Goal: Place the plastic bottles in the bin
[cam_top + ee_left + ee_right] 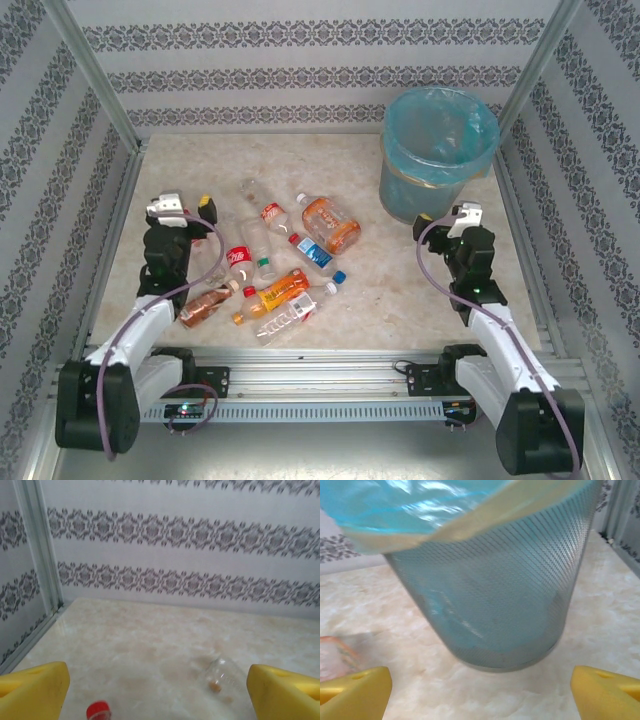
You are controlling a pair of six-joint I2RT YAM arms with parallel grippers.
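Plastic bottles (283, 289) flat, long axes mixed.

My worktop (400, 290) is pale marbled beige, faintly mottled. White wallpaper (320, 60) with grey ornamental bands closes it in at 9, 12 and 3 o'clock. A metal post (95, 75) rises at 11 o'clock, another post (535, 65) at 1 o'clock. A metal rail (320, 375) runs along 6 o'clock.

nothing actually legible tbh, red-label bottle (238, 258) mid-pile has white script on it, too tiny to make out, second red-label bottle (270, 212) further back same deal, blue-label bottle (312, 251) shows a blurry red-white mark, unreadable
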